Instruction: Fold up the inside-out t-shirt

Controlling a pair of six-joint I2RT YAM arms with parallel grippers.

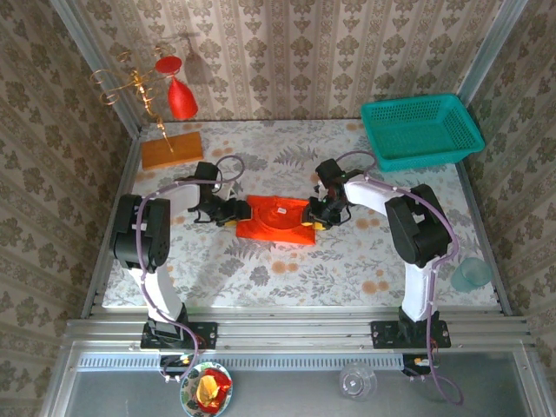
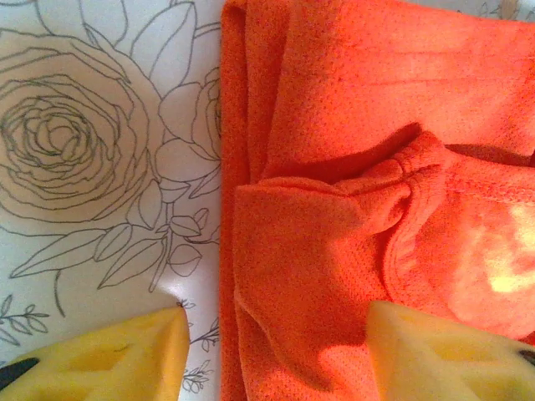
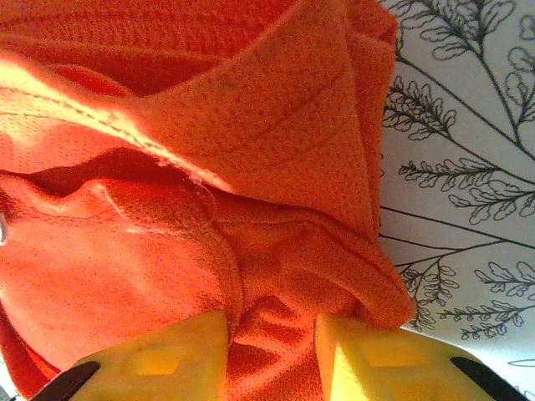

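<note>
Flowered tabletop (image 1: 287, 271) lies partly hidden under the folded t-shirt (image 1: 276, 219).

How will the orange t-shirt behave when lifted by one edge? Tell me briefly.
The t-shirt will probably droop, since its thin cloth creases and bunches in soft folds. It is likely light for its size, being a thin knit. The stacked layers may slide apart when pushed.

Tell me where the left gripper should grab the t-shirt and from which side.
Grip the stacked left edge of the t-shirt, coming in from its left over the table. The layers there lie in a straight, thick fold on the table, and the left gripper stands open astride it, one finger over the table, one over cloth, so closing there should probably catch every layer.
</note>
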